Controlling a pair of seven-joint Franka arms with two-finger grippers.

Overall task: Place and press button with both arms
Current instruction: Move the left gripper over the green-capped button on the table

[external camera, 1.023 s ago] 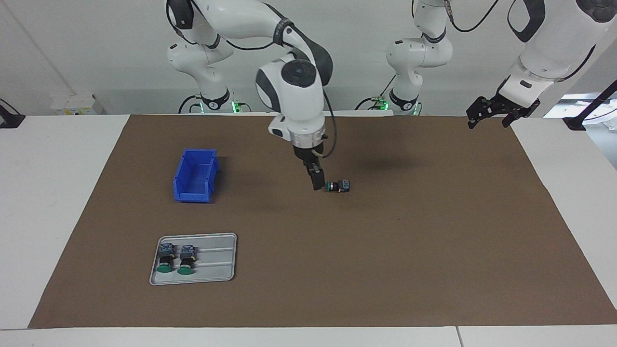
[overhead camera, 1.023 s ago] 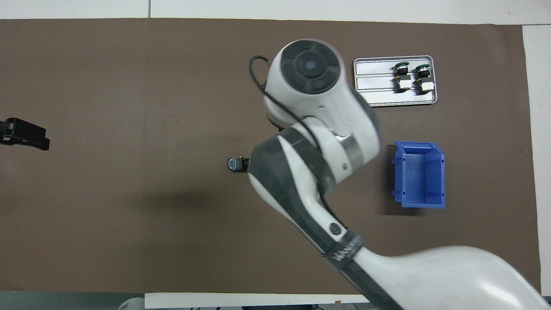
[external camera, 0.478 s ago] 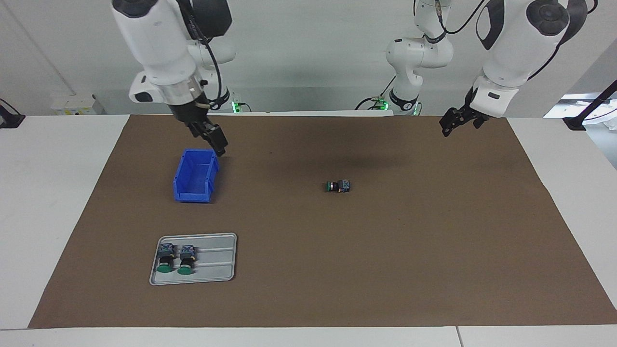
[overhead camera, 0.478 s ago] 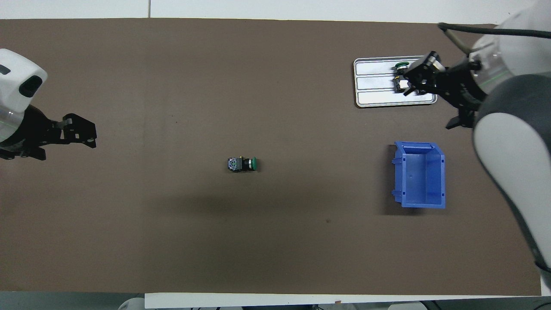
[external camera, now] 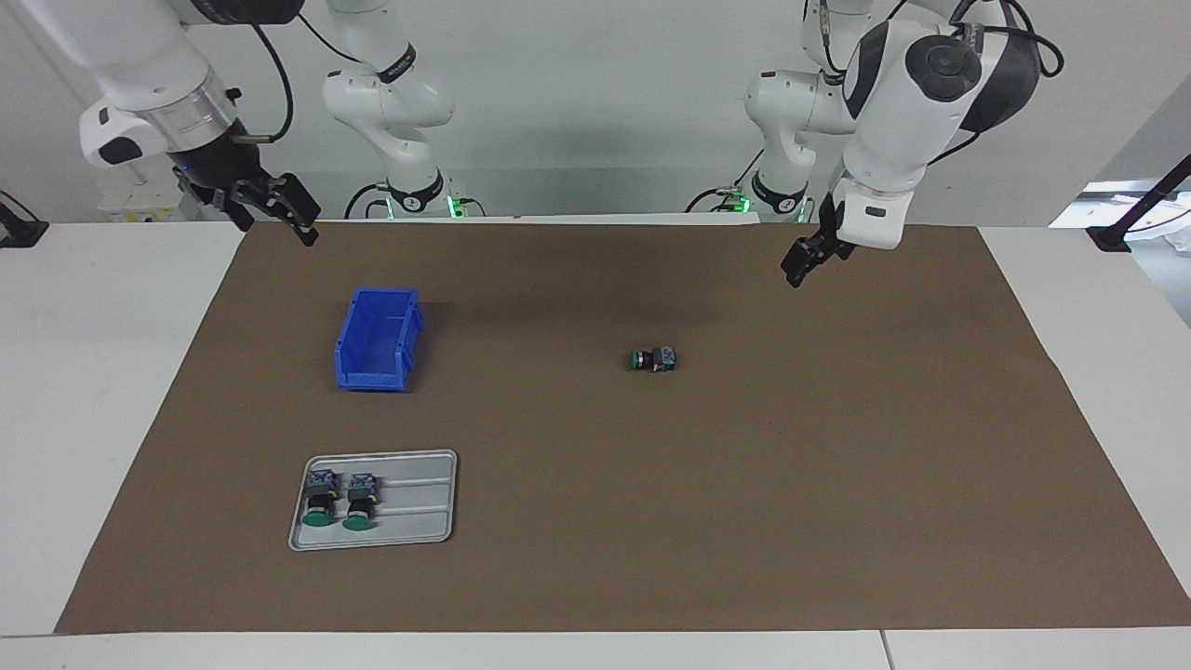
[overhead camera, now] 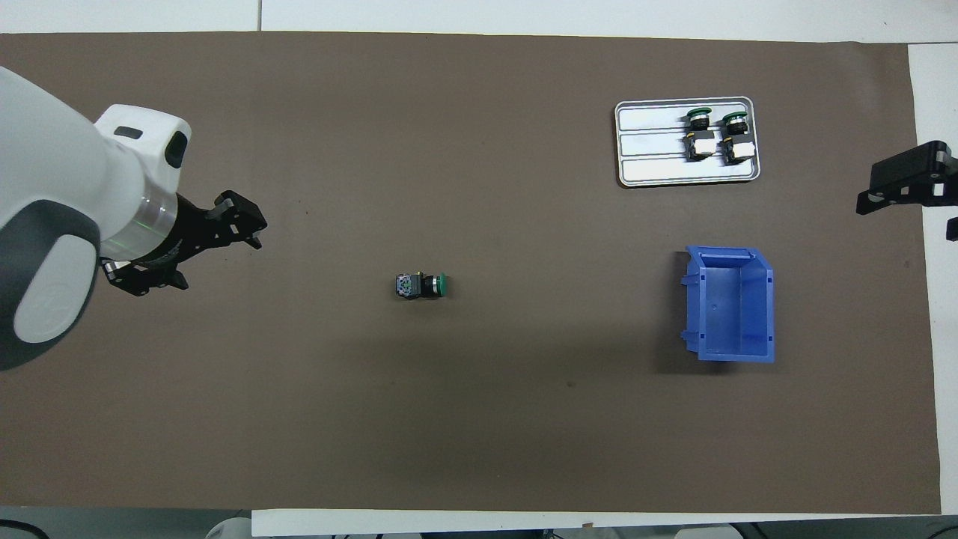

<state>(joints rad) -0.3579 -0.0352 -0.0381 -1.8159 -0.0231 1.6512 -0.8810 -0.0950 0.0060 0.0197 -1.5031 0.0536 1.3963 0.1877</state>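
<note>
The right pincer (external camera: pixel 296 216) has left the button (external camera: pixel 651 359) mid-worktop and pulled back, wide and empty — the left pincer (external camera: pixel 802 261), also wide, closes in, probably to grasp it.

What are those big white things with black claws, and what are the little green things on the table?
They are two robot arms. One picture looks at them from across the table, the other looks down from above. The left gripper hangs over the brown mat, open and holding nothing. The right gripper hangs at the mat's edge by its own arm's end, also open and empty. One small push button with a green cap lies on its side in the middle of the mat. Two more buttons lie in a grey tray, farther from the robots than the empty blue bin.
</note>
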